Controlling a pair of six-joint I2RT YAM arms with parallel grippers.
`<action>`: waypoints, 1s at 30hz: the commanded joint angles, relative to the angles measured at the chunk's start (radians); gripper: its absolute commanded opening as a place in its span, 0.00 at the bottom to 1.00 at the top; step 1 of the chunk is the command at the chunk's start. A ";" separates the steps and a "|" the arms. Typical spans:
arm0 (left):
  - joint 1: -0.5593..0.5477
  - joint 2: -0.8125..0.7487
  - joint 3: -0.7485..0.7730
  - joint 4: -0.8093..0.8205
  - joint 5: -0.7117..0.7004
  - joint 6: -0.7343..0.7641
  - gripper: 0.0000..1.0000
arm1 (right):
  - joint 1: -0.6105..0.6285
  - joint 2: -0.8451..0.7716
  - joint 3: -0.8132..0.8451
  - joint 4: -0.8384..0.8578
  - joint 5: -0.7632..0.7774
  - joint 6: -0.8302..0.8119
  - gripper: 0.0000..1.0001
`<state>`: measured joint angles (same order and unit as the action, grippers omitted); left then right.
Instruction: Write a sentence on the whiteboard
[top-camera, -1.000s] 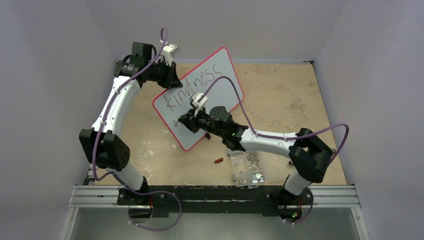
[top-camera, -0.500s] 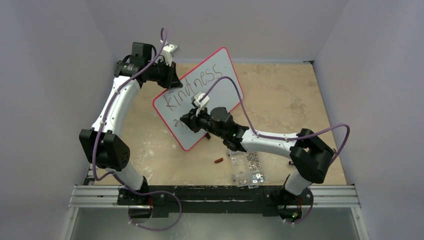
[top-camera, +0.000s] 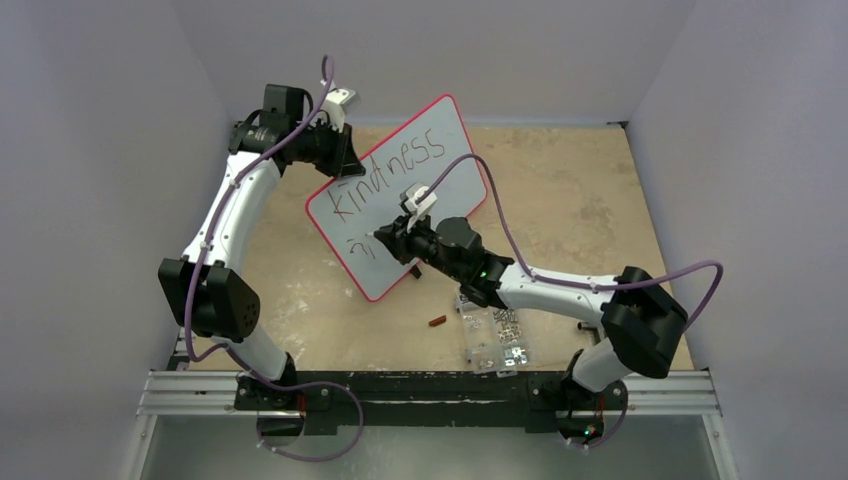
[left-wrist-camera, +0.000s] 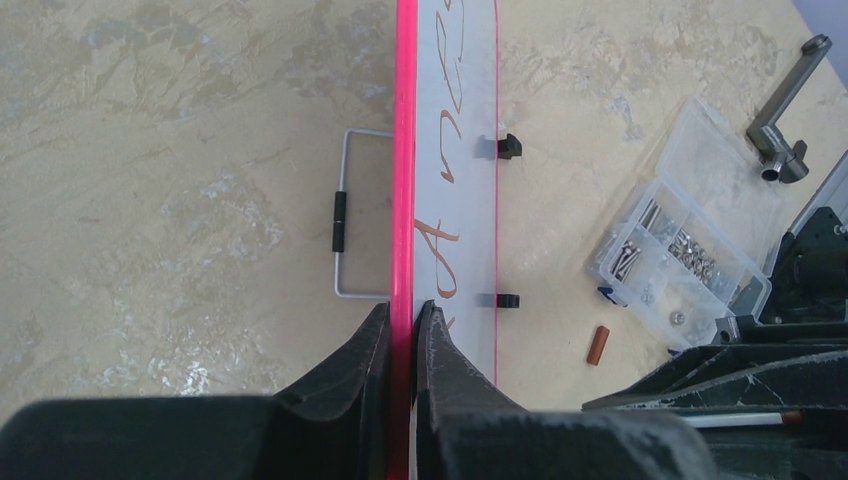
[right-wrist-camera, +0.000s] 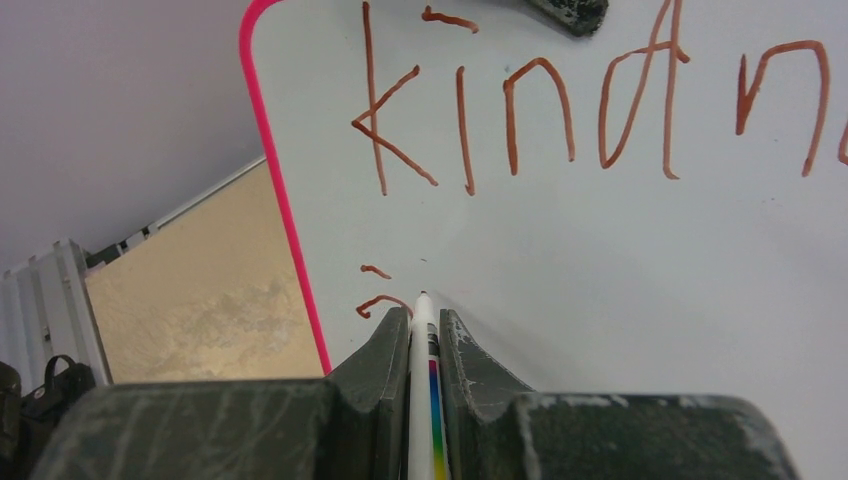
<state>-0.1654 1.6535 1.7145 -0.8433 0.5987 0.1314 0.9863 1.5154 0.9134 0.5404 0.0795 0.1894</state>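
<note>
The whiteboard (top-camera: 385, 275) stands tilted on edge, its pink rim (left-wrist-camera: 403, 150) pinched by my shut left gripper (left-wrist-camera: 404, 310) at the upper left edge (top-camera: 347, 160). The sentence (top-camera: 390, 172) reads "kindness" on the top line, in red-brown strokes (right-wrist-camera: 520, 110). A short curved stroke (right-wrist-camera: 385, 300) starts a second line near the board's left rim. My right gripper (right-wrist-camera: 424, 315) is shut on a white marker (right-wrist-camera: 423, 345) with a rainbow stripe. The marker's tip sits at the board just right of that stroke (top-camera: 383, 240).
A clear compartmented screw box (top-camera: 497, 335) lies near the right arm, and shows again (left-wrist-camera: 690, 250) in the left wrist view. A small brown marker cap (top-camera: 437, 321) rests beside it. A wire stand (left-wrist-camera: 345, 215) props the board's back. A grey metal tool (left-wrist-camera: 785, 120) lies farther off.
My right gripper has moved right along the second line with the marker, leaving small new strokes at the line's left end. The left arm and the board have stayed still.
</note>
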 joint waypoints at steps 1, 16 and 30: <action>-0.011 0.008 0.010 -0.057 -0.097 0.050 0.00 | -0.023 -0.005 -0.009 0.032 0.044 0.011 0.00; -0.011 0.011 0.012 -0.057 -0.100 0.052 0.00 | -0.046 0.073 0.015 0.028 0.024 0.024 0.00; -0.011 0.012 0.013 -0.059 -0.099 0.052 0.00 | -0.046 0.053 -0.088 0.035 0.014 0.056 0.00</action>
<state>-0.1642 1.6550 1.7157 -0.8455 0.5964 0.1345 0.9470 1.5806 0.8345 0.5728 0.0792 0.2363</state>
